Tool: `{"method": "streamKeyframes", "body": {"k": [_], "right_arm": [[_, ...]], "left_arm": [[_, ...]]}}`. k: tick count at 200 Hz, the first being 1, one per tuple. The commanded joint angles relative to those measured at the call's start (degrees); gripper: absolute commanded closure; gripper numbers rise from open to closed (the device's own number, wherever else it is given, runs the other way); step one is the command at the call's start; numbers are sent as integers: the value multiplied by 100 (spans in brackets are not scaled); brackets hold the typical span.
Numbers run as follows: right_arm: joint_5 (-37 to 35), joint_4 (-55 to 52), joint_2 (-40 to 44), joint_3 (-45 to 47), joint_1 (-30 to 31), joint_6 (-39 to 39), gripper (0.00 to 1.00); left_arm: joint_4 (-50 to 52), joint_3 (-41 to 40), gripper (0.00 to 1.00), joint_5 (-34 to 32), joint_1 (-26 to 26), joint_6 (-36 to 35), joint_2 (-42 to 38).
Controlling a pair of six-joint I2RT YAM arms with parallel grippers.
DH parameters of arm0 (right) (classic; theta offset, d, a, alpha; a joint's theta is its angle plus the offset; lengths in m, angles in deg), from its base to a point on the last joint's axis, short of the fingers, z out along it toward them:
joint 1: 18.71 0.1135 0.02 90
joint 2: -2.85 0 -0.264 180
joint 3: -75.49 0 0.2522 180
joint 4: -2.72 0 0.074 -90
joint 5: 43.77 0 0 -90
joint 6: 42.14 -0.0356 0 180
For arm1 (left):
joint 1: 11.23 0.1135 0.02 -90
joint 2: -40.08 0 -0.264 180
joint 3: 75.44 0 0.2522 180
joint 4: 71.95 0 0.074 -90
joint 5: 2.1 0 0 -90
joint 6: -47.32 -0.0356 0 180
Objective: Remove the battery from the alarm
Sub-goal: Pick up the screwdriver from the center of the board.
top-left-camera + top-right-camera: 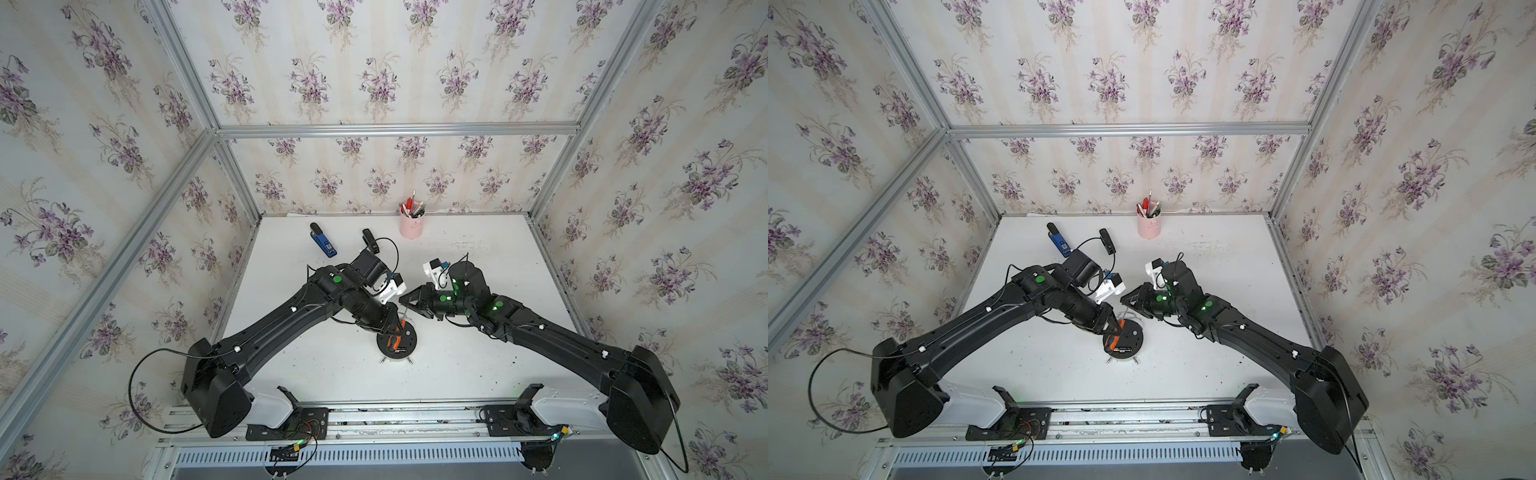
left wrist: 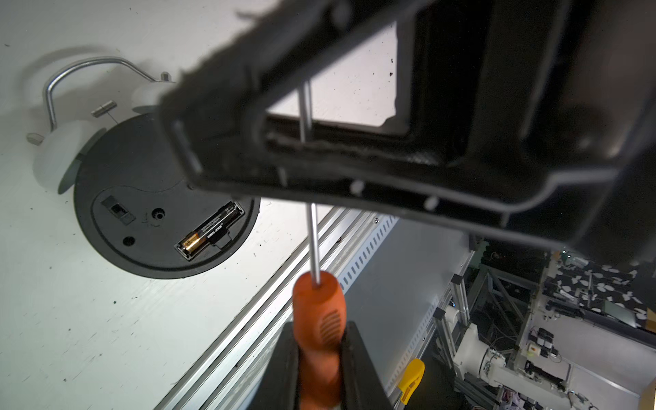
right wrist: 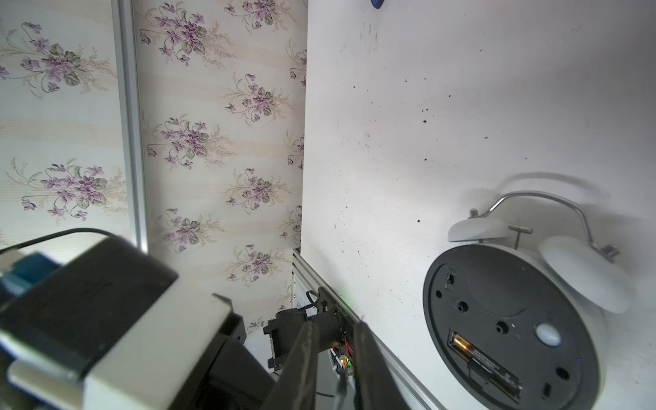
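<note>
Round white twin-bell alarm (image 2: 142, 198) lies face down, black back up. The slim black, gold-ended battery (image 2: 209, 230) sits in its open slot. Left gripper (image 2: 319, 340) clamps orange-handled screwdriver (image 2: 319, 305) over the alarm. Right gripper (image 3: 333, 324) straddles the shaft (clamped or not, cannot tell). Step looks like pry setup. Next: tip under battery end, lever out.

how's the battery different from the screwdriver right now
The battery is short and black with a gold end; the screwdriver is much longer, an orange handle with a thin metal shaft. The battery lies seated in the slot in the alarm's black back; the screwdriver is clamped by its handle in the left gripper. Both are slim and straight.
</note>
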Motion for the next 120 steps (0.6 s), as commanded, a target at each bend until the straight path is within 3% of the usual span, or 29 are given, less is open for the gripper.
{"method": "streamKeyframes", "body": {"k": [1,26,62,67,80,84,97,103,120], "right_arm": [[-262,-152,-35,2,115,-230,89],[-361,10,-51,151,227,-479,100],[-645,-18,96,266,329,-719,100],[-728,6,147,312,337,-770,100],[-1041,78,349,473,331,-952,100],[-1165,113,429,548,331,-1022,100],[-1518,370,738,831,319,-1323,100],[-1716,465,889,951,322,-1534,100],[-2345,1108,1329,1512,301,-2427,100]], "left_arm": [[502,220,100,-475,-130,-327,200],[801,411,100,-652,-223,-551,397],[1222,762,100,-972,-217,-823,576],[1254,839,91,-990,-210,-829,592],[1384,1117,51,-1029,-160,-886,570],[1408,1212,34,-1083,-119,-862,526],[1393,1508,8,-1063,113,-697,248],[1342,1625,0,-1041,251,-571,84],[963,1785,0,-1023,435,-251,-530]]}}
